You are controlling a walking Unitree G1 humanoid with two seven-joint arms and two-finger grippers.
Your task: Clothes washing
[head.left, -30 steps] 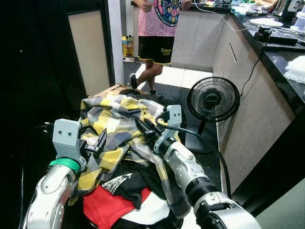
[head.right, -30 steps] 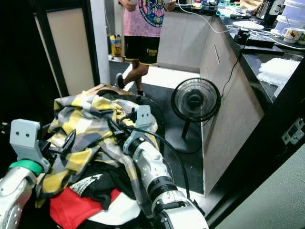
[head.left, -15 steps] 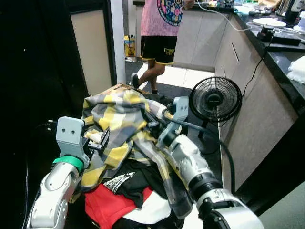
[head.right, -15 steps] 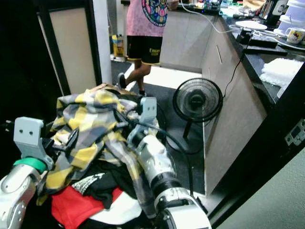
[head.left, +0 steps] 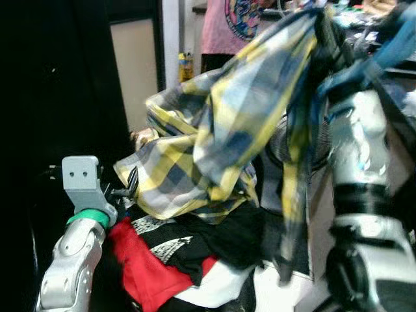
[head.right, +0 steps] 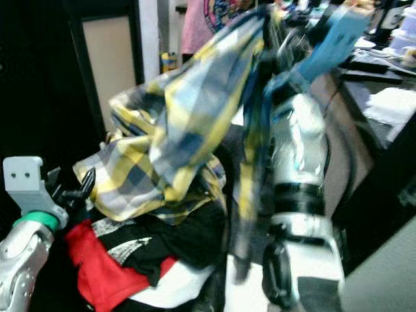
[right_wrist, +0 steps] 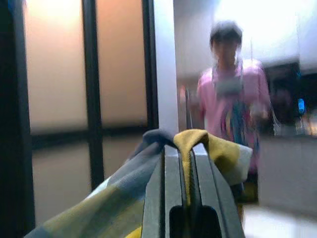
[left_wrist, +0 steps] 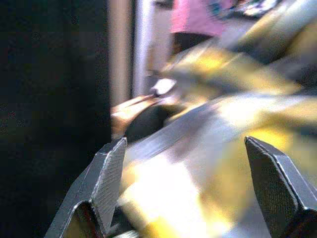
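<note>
Plaid shirt [head.left: 221, 130] pinched in right gripper [right_wrist: 181, 163]; wrist view confirms.

A home kitchen: dark worktop [head.right: 383, 71] with crockery along light cabinets, a heap of laundry [head.left: 188, 260], a person [right_wrist: 230, 94] standing by.

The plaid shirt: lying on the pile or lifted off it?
Mostly lifted. The right gripper, shut on the plaid shirt, holds it high; its lower edge drapes onto the clothes pile.
</note>
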